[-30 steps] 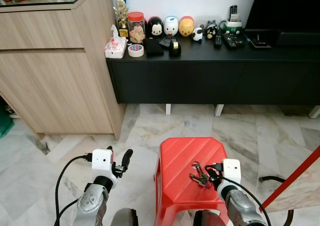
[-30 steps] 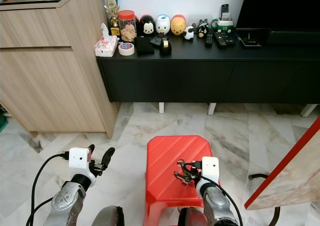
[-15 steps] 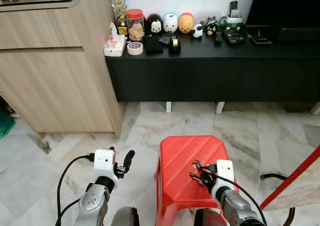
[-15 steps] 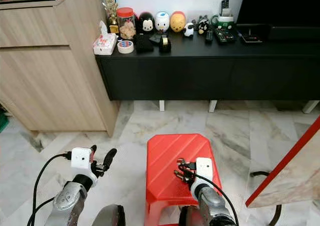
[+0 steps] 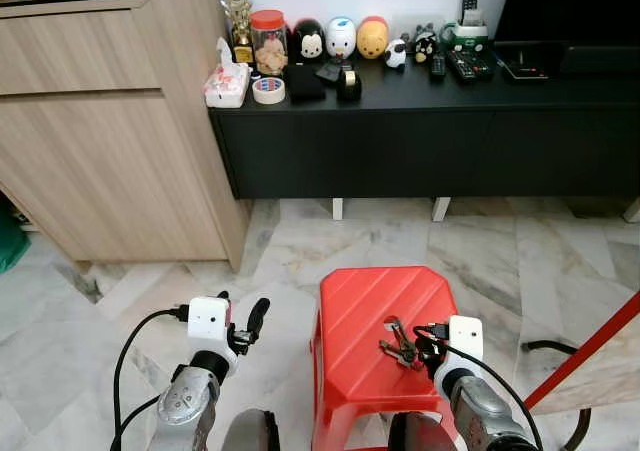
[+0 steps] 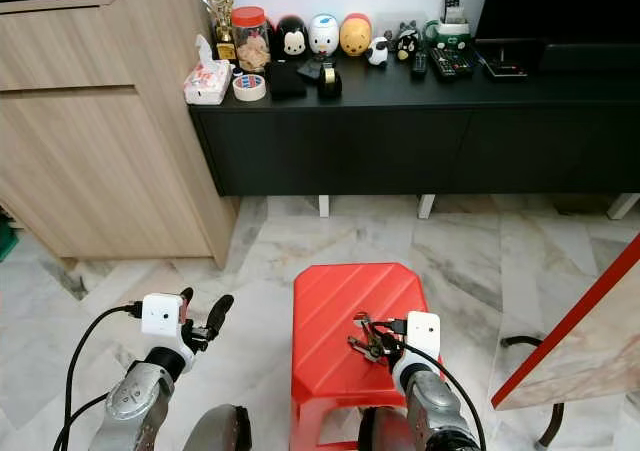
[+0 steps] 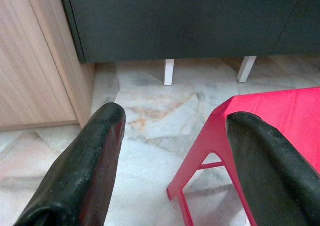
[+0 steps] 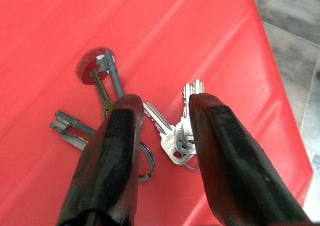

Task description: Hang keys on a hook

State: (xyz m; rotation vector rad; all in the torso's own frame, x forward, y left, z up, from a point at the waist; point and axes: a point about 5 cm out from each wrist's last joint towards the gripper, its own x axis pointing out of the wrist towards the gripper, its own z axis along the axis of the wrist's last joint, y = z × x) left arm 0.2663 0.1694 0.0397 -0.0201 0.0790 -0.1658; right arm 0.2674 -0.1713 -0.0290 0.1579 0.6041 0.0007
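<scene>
- So the keys (image 8: 150,128) are lying flat on top of the red stool (image 5: 365,316), fanned out on their ring, right under the right gripper (image 8: 165,136).
- That gripper's two black fingers (image 8: 117,151) sit narrowly apart, one on each side of the ring and the silver keys. From the wrist view they look down on the bunch but not pinched shut on it yet, with a gap between the tips.
- A couple of darker keys spread out by a small round hole in the stool just past the fingertips.
- The left gripper (image 5: 240,323) hovers off to the side of the stool over the marble floor (image 5: 130,321), spread wide with nothing between its fingers.
- Well ahead of both grippers there's a long black cabinet (image 5: 420,136) with figurines (image 5: 340,39), a tape roll (image 5: 268,90), a jar (image 5: 268,39) and remotes (image 5: 465,64) on top.
- A light wood cabinet (image 5: 110,121) stands against its left end.
</scene>
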